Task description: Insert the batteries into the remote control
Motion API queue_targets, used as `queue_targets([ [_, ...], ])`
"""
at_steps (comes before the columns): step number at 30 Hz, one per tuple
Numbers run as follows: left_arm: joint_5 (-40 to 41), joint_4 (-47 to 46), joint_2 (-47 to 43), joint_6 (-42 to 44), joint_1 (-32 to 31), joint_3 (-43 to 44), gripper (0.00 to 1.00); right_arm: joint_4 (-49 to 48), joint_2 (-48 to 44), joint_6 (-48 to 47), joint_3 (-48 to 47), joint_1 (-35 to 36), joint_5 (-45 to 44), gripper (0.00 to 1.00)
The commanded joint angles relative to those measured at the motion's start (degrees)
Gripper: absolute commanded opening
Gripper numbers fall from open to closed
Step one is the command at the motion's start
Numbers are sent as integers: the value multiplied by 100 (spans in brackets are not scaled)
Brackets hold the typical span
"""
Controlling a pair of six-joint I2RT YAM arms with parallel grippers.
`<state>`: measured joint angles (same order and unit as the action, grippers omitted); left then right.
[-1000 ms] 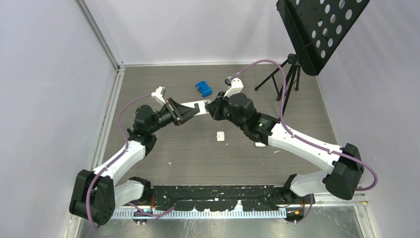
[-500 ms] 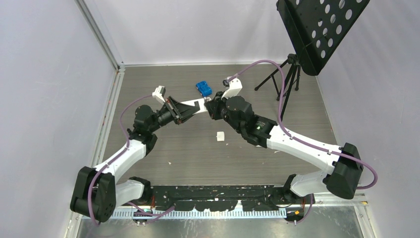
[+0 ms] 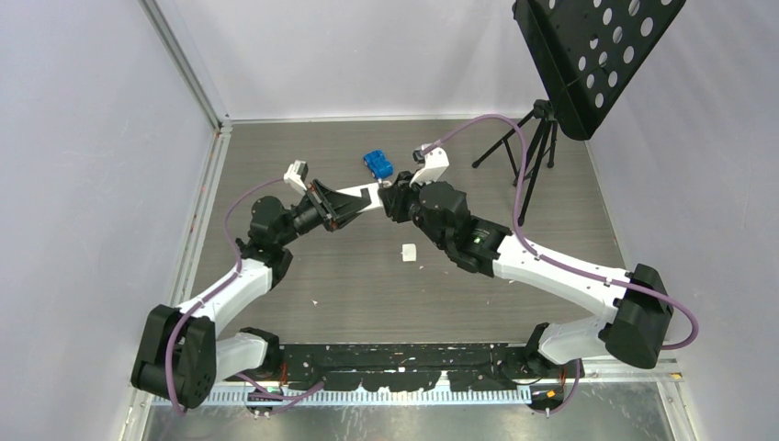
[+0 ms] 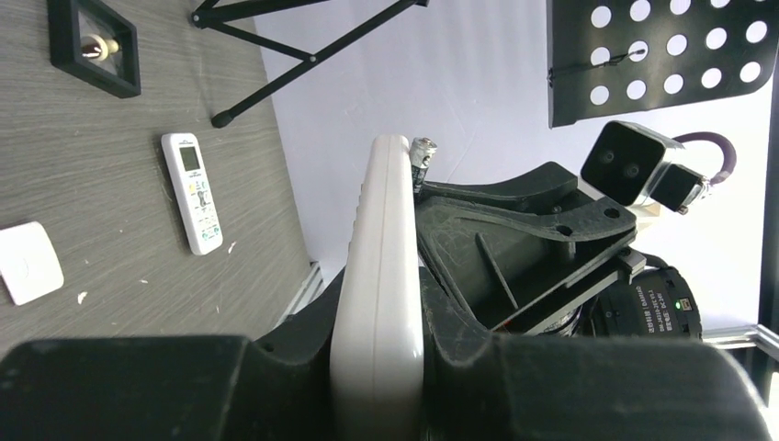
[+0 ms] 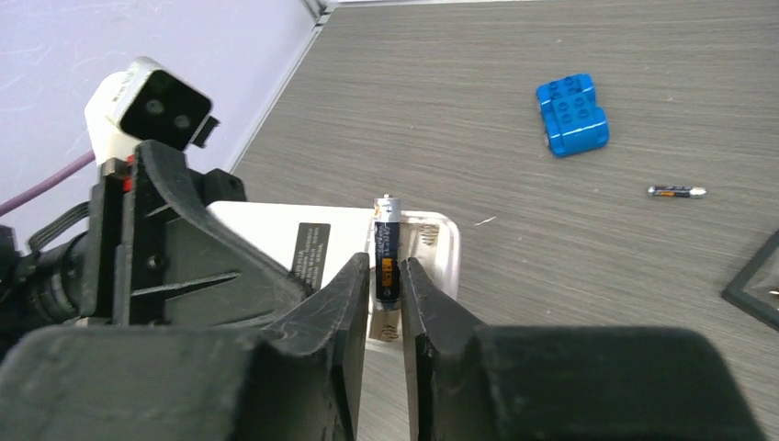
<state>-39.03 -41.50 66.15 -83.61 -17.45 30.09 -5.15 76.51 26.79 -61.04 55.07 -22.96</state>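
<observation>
White remote control (image 4: 377,303) clamped edge-on in left fingers (image 4: 138,386), up off the counter (image 3: 349,276)! Right wrist view reveals a battery (image 5: 387,262) standing at its far end, right fingers (image 5: 312,331) flanking closely, grip unclear.

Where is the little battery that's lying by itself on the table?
In the right wrist view, the battery lies flat on the table toward the picture's right side, a little below and right of the blue block, not touching it.

Battery (image 5: 387,262) base hidden between fingers (image 5: 321,317), remote (image 4: 381,276) near end — cut off
</observation>
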Motion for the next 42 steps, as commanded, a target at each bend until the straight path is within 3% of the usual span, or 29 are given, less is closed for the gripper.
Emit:
queue_targets([
  [1,11,-849,-52,-299,-13,-18,0,-38,-150,-20,144,57,105,28],
  [16,18,-931,-21,-355,-13,-20,0,381,-410,-16,-138,57,-279,46],
  [19,6,-919,-25,-362,-13,-21,0,377,-359,-32,-186,57,-322,46],
  [26,7,-990,-19,-395,-13,-53,0,393,-284,31,-291,57,-240,34],
  [39,0,-1189,-62,-450,-13,-69,0,740,-248,240,-497,57,-131,29],
  [42,30,-1190,-51,-415,-13,-73,0,877,-365,293,-538,57,-310,32],
])
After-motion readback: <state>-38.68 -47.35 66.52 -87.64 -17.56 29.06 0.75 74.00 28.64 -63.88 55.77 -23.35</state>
